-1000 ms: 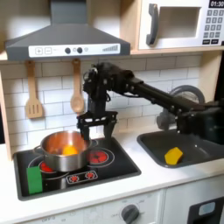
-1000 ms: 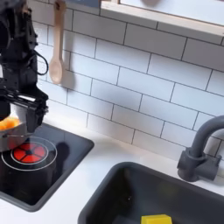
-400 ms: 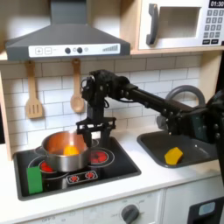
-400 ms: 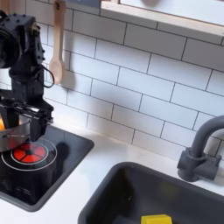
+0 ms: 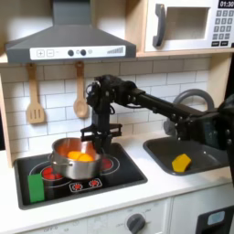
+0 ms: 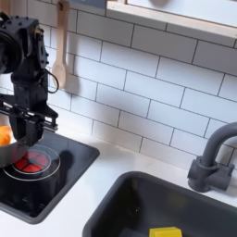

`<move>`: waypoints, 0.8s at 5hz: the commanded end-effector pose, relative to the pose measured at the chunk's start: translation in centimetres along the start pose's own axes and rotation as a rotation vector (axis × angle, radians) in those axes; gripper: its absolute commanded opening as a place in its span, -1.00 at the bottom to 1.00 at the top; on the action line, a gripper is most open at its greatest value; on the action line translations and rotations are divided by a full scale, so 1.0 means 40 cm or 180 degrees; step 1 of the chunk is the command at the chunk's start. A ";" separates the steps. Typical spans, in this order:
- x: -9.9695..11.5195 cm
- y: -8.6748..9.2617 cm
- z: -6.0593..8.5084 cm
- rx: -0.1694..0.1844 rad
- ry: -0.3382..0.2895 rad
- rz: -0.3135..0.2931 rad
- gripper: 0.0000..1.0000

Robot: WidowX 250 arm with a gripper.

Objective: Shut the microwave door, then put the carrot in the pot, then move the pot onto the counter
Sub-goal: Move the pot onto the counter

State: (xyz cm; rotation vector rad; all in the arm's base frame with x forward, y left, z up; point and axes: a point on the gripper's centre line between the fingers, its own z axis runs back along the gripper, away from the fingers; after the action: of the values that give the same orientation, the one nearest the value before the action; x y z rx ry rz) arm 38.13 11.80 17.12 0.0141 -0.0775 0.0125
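In the first exterior view, the microwave door (image 5: 185, 25) sits flush with its white microwave (image 5: 192, 26), upper right. The stainless-steel pot (image 5: 75, 159) stands on the black hob (image 5: 110, 178), over the burners, holding the orange carrot (image 5: 83, 157). The gripper (image 5: 99, 140) reaches down at the pot's back right rim, its fingers pinching the rim. A green block (image 5: 36, 188) lies on the hob's front left corner. A yellow wedge (image 5: 182, 163) rests in the grey sink (image 5: 210, 155), and the white counter (image 5: 137, 196) runs in front.
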 end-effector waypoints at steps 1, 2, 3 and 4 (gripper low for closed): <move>-0.022 -0.058 0.015 -0.0030 -0.0002 -0.0099 -1.00; -0.026 -0.092 0.021 -0.0061 -0.0006 -0.0111 -1.00; -0.036 -0.134 0.024 -0.0097 0.0032 -0.0124 -1.00; -0.040 -0.171 0.025 -0.0132 0.0056 -0.0143 -1.00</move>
State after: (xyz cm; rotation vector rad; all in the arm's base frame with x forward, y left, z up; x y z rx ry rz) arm 36.56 4.96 17.87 -0.0226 -0.0584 -0.0416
